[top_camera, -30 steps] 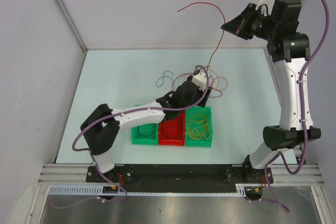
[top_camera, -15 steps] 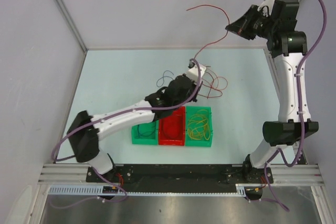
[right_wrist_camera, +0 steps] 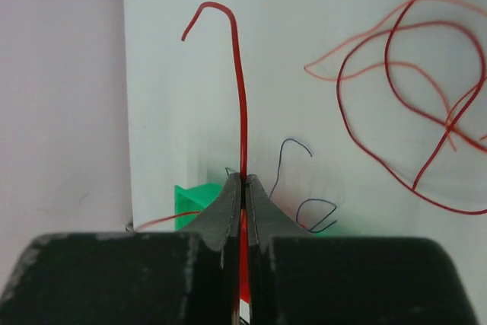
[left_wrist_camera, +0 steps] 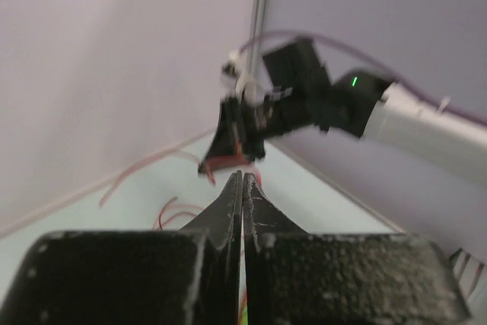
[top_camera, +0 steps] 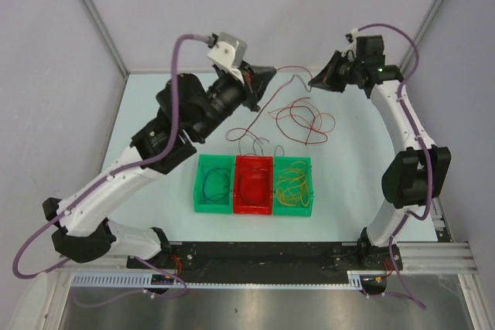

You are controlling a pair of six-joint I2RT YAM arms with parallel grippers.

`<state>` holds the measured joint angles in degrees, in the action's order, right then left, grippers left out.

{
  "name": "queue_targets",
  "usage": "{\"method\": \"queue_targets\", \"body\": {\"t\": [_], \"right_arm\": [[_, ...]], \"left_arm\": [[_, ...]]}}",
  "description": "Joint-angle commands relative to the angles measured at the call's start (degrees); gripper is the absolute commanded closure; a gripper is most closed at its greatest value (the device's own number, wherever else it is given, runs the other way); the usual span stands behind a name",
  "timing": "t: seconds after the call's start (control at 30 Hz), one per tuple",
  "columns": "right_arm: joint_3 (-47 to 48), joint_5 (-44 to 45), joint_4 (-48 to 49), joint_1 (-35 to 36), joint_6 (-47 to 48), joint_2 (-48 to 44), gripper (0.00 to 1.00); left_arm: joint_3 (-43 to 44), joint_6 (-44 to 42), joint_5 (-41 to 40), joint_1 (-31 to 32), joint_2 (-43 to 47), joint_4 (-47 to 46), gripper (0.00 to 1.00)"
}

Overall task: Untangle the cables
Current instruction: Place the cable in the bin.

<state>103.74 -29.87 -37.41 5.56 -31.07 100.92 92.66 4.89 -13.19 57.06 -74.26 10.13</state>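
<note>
The left wrist view is blurry, so the red cable (left_wrist_camera: pixel 227 161) there is only a smear. In the right wrist view, the black fingers (right_wrist_camera: pixel 228 203) hide most of the green bin (right_wrist_camera: pixel 189 199), and the red loops (right_wrist_camera: pixel 426 112) run off the right edge.

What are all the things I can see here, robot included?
bins: three, green, red, green; in a row on the near table.
binned cables: blue in the left bin, red in the middle one, yellow in the right one.
loose red cables: count unclear, red; tangled loops beyond the bins, with a strand leading up to the right fingers.
loose blue cable: at least one, dark blue; just beyond the bins.
table: one, pale green.
purple hoses: two, one along each arm.
left fingers: one pair, black; shut, holding nothing.
right fingers: one pair, black; shut on a red strand.
</note>
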Motion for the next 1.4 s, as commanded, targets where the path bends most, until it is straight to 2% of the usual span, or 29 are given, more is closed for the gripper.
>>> {"method": "queue_targets", "body": {"t": [0.0, 0.23, 0.37, 0.4, 0.5, 0.67, 0.77, 0.83, 0.9, 0.93, 0.97, 1.07, 1.17, 1.37], "right_arm": [[-7.1, -0.6, 7.8, 6.5, -1.4, -1.8, 1.0], [-15.1, 0.5, 12.2, 14.2, -3.0, -1.7, 1.0], [-15.1, 0.7, 12.6, 16.5, -3.6, -0.4, 1.0], [-15.0, 0.3, 12.6, 16.7, -3.6, -0.5, 1.0], [-14.1, 0.1, 12.3, 17.6, -2.9, -1.4, 1.0], [-11.2, -0.6, 12.3, 20.0, -2.4, -3.2, 1.0], [-9.4, -0.8, 14.6, 20.8, -3.9, -4.9, 1.0], [-8.0, -0.6, 17.0, 21.2, -5.5, -6.0, 1.0], [-6.8, -0.6, 18.6, 21.7, -6.7, -6.9, 1.0], [-5.1, -0.6, 19.5, 21.8, -7.4, -7.0, 1.0], [-4.2, -0.4, 19.7, 22.2, -7.8, -7.2, 1.0], [-0.3, 0.9, 19.6, 22.6, -8.6, -7.7, 1.0], [4.0, 2.8, 18.0, 22.8, -8.8, -7.7, 1.0], [7.9, 4.4, 15.5, 23.4, -9.7, -6.7, 1.0]], "left_arm": [[11.7, -2.1, 1.2, -1.8, -2.6, 3.7, 1.0], [25.8, -4.7, -0.5, -4.1, -9.9, 4.5, 1.0], [27.8, -6.1, -3.9, -4.6, -12.1, 9.5, 1.0], [26.4, -5.2, -4.3, -4.5, -10.7, 9.4, 1.0], [11.2, -2.9, -4.0, -4.6, -2.9, 6.0, 0.99], [-3.0, 1.8, -9.2, -4.7, 8.0, 6.7, 1.0], [-10.2, 5.4, -8.5, -4.7, 14.5, 8.9, 0.98], [-14.6, 8.1, -8.3, -4.7, 18.3, 11.0, 0.95], [-18.1, 10.1, -7.8, -4.7, 20.1, 12.4, 0.82], [-19.3, 10.6, -7.3, -4.7, 21.6, 13.5, 0.73], [-20.6, 11.0, -5.5, -4.7, 22.3, 13.7, 0.56], [-26.3, 12.2, -3.3, -4.7, 24.4, 13.1, 0.34], [-31.9, 13.6, -0.9, -4.6, 25.8, 10.8, 0.3], [-43.2, 15.9, 3.1, -4.1, 25.4, 3.2, 0.28]]}}
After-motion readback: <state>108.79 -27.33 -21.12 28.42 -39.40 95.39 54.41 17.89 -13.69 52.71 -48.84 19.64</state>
